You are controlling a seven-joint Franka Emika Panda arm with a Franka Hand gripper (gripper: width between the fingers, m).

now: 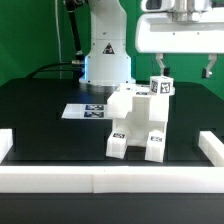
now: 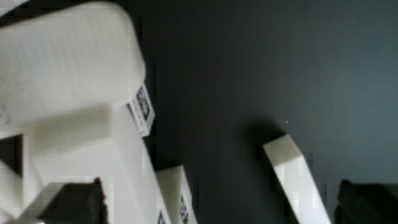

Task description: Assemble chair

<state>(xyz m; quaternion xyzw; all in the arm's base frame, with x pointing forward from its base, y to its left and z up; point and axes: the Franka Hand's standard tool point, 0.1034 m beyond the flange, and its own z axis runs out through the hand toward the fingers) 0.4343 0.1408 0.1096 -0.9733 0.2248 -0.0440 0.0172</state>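
A big white chair [image 2: 71, 110] filled one side of the wrist view, very close and blurry. It had small black-and-white tags [image 2: 143, 108] on its side. A dark table [image 2: 267, 70] lay behind it. A white rail [image 2: 295, 180] slanted across the table, apart from the chair.

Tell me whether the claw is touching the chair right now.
Apart. In the exterior view the open claw hangs up at the exterior view's right, with green background plainly visible between it and the chair standing on the table.
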